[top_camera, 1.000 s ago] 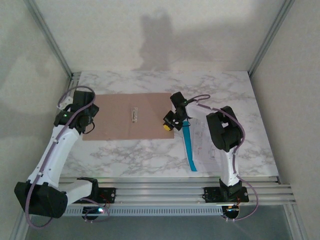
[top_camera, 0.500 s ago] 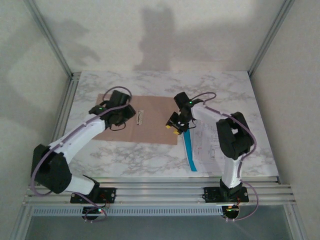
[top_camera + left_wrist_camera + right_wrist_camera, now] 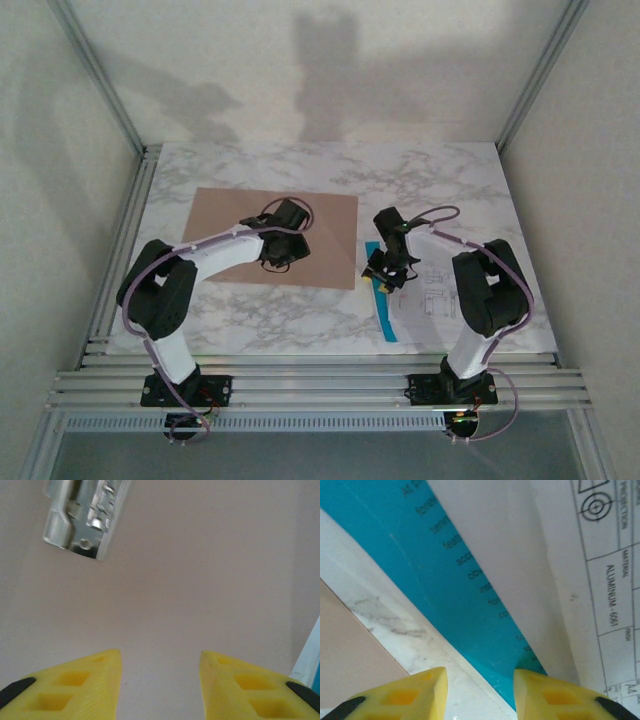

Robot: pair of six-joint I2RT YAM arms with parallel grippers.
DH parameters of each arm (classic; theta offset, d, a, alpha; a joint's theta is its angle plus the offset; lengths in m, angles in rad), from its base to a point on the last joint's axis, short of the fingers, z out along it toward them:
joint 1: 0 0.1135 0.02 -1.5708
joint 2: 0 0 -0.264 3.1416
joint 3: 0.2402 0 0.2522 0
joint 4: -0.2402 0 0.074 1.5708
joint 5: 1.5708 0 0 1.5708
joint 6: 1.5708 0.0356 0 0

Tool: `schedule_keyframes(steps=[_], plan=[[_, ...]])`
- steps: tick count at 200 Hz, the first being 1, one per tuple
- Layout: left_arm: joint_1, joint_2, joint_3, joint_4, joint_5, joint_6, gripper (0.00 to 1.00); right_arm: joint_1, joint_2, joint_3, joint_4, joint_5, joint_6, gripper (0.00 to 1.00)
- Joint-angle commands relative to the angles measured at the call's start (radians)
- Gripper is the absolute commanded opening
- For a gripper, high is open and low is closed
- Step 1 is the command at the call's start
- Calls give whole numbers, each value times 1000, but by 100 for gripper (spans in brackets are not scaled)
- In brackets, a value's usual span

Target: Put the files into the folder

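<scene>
**Item: folder and files on marble table, two claws**

Surface: white marble-patterned table [image 3: 250, 310], with a ribbed metal rail [image 3: 320, 380] along its near edge. Room: plain off-white walls [image 3: 330, 70] on three sides, with slanted metal posts [image 3: 100, 75] at the corners.

Folder [image 3: 225, 215]: lay flat, left of centre, its long axis running left to right and the right end swung slightly nearer. A shiny metal clip [image 3: 82, 517] sat on its face.

Files [image 3: 445, 305]: lay flat, right of centre, towards the near edge, long axis running near to far. A blue strip [image 3: 386, 318] ran along their left edge, its far end beside the middle of the folder's right edge. A band of bare marble lay between them.

Left claw [image 3: 160, 655]: over the folder, fingers parted, nothing between them.

Right claw [image 3: 480, 672]: over the strip's far end, fingers parted, gripping nothing.
</scene>
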Motion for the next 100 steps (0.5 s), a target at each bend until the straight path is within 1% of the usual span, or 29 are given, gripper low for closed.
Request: schedule_keyframes(steps=[1,52,100], plan=[[-25,35,11,13,4,20,43,-31,39,-5,25,16,-54,41],[-99,105,-39,53,19,15,42,-50,201,149,63,-139,-164,39],[-167,164,-33,75,19,-11,40,-51,236,204,109,-198,-135,40]])
